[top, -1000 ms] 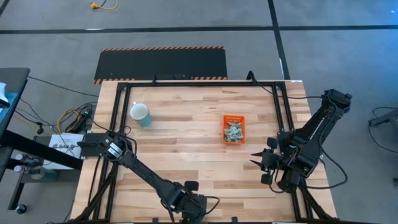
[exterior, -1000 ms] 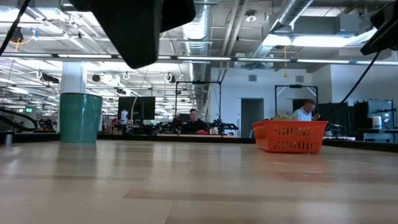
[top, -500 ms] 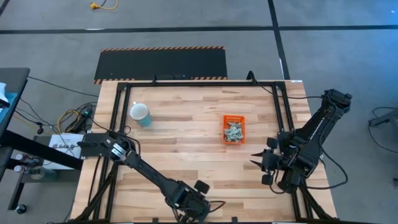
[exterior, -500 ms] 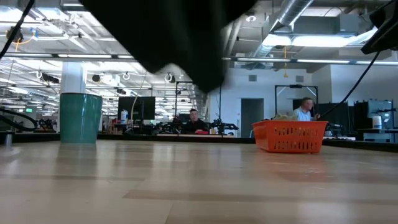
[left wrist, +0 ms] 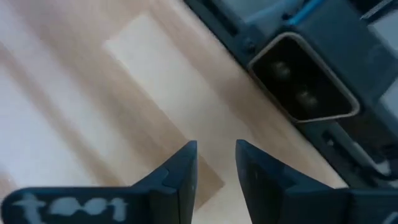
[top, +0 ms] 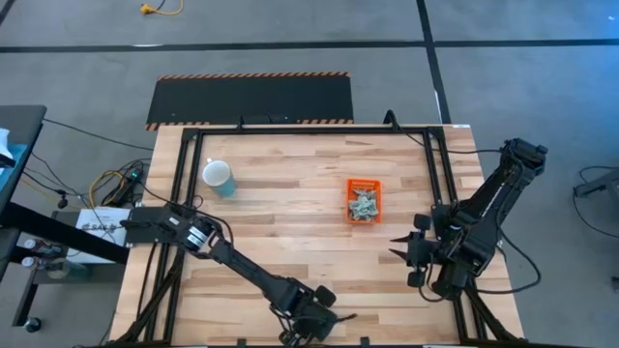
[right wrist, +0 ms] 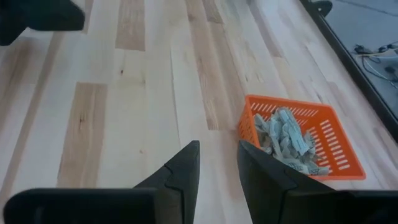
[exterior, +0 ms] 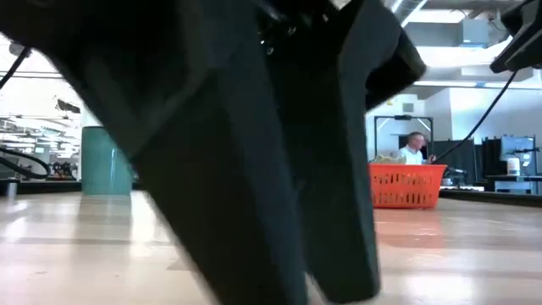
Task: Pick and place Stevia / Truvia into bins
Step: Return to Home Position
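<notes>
Left tool [left wrist: 216, 144] and right tool [right wrist: 217, 143] empty, each narrowly apart; packets [right wrist: 287, 140] in orange tray [right wrist: 339, 163]. Left tool low at the counter's [top: 290, 193] near edge: I risk clipping the dark box [left wrist: 305, 87].

Dark jointed left arm [top: 242, 269] and right arm [top: 488, 198], tapered black jaws.

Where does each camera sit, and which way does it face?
High view: above the table, looking straight down; both arms, orange tray and cup show.
Low view: at table-top height, looking level into the room; the left arm blocks most.
Left wrist view: on the left arm, looking past the left claw at wood.
Right wrist view: on the right arm, past the right claw at packets.
Shared: high, low, right wrist all show the tray.
</notes>
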Action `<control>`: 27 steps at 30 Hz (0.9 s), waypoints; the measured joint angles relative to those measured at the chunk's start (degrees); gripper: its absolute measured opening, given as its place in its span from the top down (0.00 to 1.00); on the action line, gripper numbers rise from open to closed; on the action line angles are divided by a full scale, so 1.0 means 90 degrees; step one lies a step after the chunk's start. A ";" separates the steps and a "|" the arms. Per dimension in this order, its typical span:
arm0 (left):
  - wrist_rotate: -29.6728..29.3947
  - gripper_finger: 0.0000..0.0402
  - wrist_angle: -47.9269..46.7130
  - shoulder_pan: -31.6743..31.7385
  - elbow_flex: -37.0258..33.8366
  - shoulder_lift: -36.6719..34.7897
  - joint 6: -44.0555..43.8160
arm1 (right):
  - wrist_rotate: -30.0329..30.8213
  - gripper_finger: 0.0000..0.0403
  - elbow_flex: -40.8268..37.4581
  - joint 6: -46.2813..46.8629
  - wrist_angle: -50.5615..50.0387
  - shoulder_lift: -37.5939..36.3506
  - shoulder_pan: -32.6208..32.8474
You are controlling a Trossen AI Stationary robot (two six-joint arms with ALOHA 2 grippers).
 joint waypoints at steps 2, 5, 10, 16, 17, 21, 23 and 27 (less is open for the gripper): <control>0.0294 0.77 0.0284 0.0017 -0.0010 0.0085 0.0182 | 0.0004 0.75 0.0000 -0.0001 -0.0004 0.0000 0.0000; 0.0573 0.79 0.0246 0.0016 -0.0016 0.0133 0.0292 | 0.0008 0.75 0.0000 -0.0001 -0.0011 0.0000 0.0000; 0.0760 0.82 0.0126 0.0033 0.0015 0.0269 0.0257 | -0.0001 0.75 0.0000 -0.0040 -0.0035 0.0000 0.0000; 0.0715 0.86 0.0277 0.0039 0.0006 0.0285 0.0319 | 0.0008 0.75 0.0000 -0.0149 -0.0039 0.0027 0.0000; 0.0713 0.87 0.0336 0.0059 0.0001 0.0286 0.0305 | 0.0007 0.75 0.0000 -0.0154 -0.0034 0.0028 0.0000; 0.0745 0.89 0.0391 0.0108 -0.0005 0.0299 0.0207 | 0.0006 0.75 -0.0002 -0.0161 -0.0033 0.0036 0.0000; 0.0530 0.91 0.0354 0.0121 -0.0003 0.0297 0.0152 | 0.0003 0.75 0.0000 -0.0161 -0.0024 0.0036 0.0000; -0.0127 0.94 0.0153 0.0163 -0.0005 0.0238 -0.0282 | -0.0004 0.75 0.0000 -0.0161 -0.0004 0.0036 0.0000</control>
